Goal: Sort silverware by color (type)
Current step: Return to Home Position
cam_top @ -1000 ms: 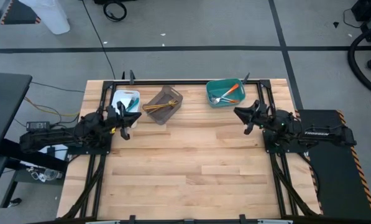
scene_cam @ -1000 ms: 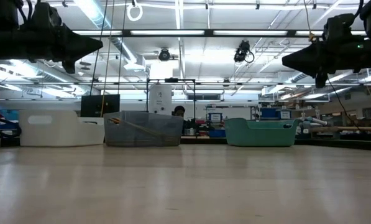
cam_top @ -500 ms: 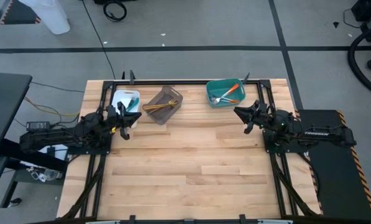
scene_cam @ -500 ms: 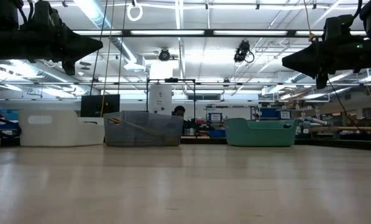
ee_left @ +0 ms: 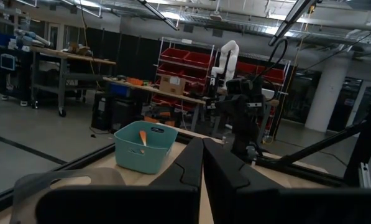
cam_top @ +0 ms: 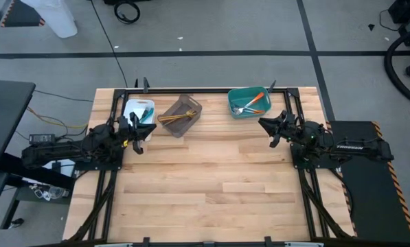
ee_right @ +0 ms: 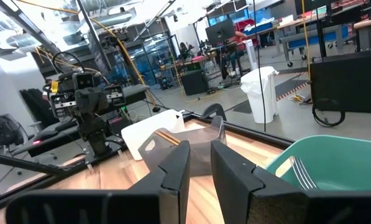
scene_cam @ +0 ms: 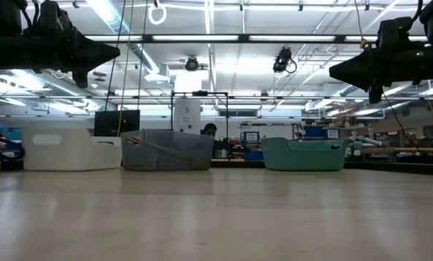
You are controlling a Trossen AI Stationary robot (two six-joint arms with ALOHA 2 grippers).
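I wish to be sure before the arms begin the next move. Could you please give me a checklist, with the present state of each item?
1. Nothing lies loose on the wooden table: ok, none in view.
2. The white bin holds the blue-handled forks: ok.
3. The grey-brown bin holds the wooden utensils: ok.
4. The teal bin holds the orange-handled forks: ok.
5. The left gripper is empty: ok, shut on nothing, beside the white bin.
6. The right gripper is empty: ok, fingers apart, near the teal bin.

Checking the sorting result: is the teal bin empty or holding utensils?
Holding utensils: the teal bin contains orange-handled forks.
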